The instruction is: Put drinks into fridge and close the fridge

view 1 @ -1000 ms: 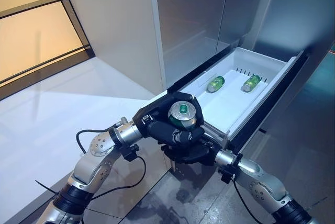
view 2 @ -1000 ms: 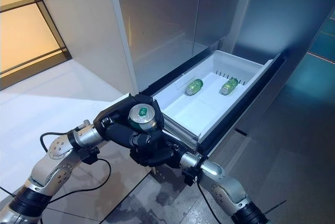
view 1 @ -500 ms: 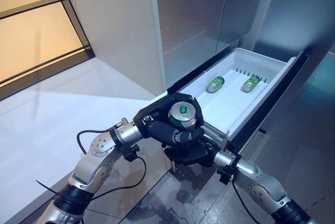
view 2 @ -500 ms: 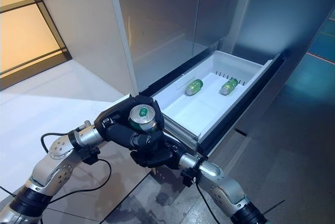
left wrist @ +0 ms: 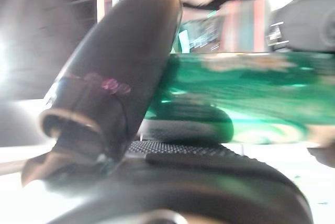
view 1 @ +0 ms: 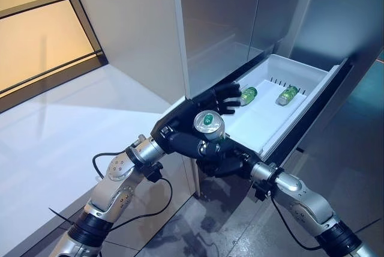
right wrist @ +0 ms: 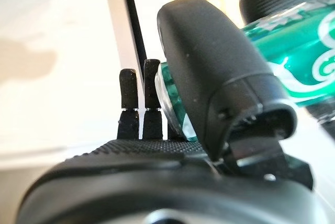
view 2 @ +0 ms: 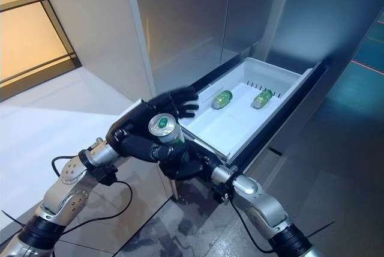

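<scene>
- Green can point(view 1: 208, 123) stands upright with its silver top facing up, at the near corner of the open fridge drawer point(view 1: 298, 74), not yet over the drawer floor.
- Right hand point(view 1: 219, 160) sits under and round the can, thumb and fingers curled against its green side, as its wrist view shows; I judge this hand carries it.
- Left hand point(view 1: 198, 113) lies behind the can with fingers spread straight toward the drawer; whether the palm touches the can I cannot tell.
- From both hands the drawer floor lies ahead and to the right, so the coming move should carry the can that way.
- 2 green bottles point(view 1: 246, 96) point(view 1: 287, 95) lie on their sides near the drawer's far end, leaving bare white floor nearer.
- Steel fridge front point(view 1: 222, 23) rises behind; grey tiled floor point(view 1: 354, 167) below.
</scene>
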